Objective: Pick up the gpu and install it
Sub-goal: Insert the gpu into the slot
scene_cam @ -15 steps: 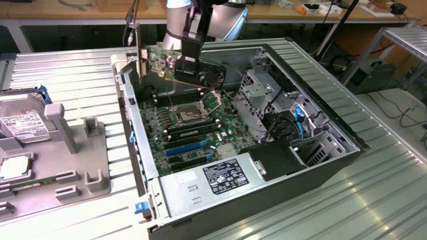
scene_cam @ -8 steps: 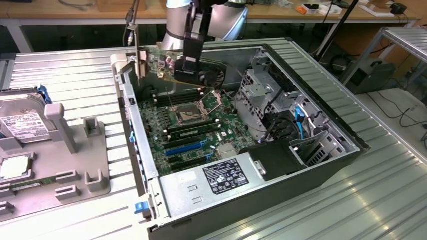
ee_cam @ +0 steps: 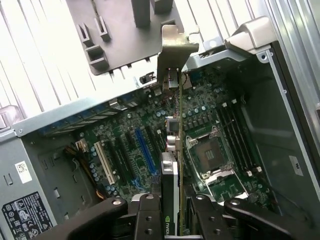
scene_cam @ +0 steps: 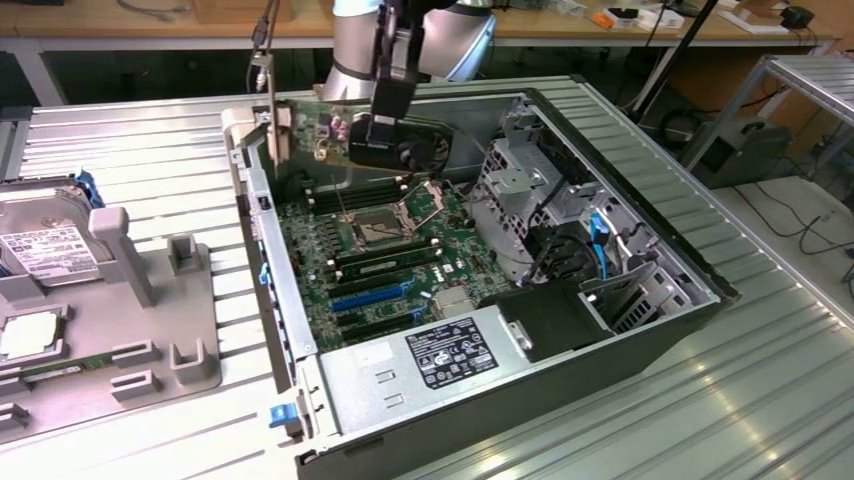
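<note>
wrist view: gripper (ee_cam: 175, 212) clamped on the gpu (ee_cam: 171, 150), held on edge over the motherboard (ee_cam: 125, 130); its long axis runs away from the jaws, bracket (ee_cam: 175, 47) toward the case wall (ee_cam: 65, 116).

Silver arm (scene_cam: 358, 50), black tool (scene_cam: 379, 138)

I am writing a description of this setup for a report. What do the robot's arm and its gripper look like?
The arm is made of round, silver-grey tubes with smooth, rounded joints. The gripper is black, with flat, angular link pieces on both sides, joined by small silver screw heads. I cannot see any readable marking on the arm or the gripper.
</note>
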Action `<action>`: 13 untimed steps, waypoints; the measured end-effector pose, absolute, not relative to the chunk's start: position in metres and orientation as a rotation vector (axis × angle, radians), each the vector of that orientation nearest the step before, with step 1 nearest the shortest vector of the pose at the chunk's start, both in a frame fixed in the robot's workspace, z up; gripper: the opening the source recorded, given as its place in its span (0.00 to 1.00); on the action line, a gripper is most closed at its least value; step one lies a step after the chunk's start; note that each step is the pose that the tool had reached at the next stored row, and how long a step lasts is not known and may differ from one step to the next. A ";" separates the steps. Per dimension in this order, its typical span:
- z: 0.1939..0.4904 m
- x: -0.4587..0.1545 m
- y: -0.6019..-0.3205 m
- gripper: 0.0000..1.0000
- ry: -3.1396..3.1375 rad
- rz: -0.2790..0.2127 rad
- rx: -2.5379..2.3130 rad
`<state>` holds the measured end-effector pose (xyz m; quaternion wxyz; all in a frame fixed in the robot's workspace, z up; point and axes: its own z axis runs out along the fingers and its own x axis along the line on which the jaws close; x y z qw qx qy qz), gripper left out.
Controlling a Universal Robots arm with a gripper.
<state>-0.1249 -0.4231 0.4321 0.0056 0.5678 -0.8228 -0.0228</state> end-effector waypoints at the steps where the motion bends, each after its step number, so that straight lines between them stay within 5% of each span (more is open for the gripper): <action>1: 0.432 -0.125 -0.423 0.27 -2.565 -0.071 1.792; 13: 0.432 -0.125 -0.423 0.27 -2.438 -0.070 1.957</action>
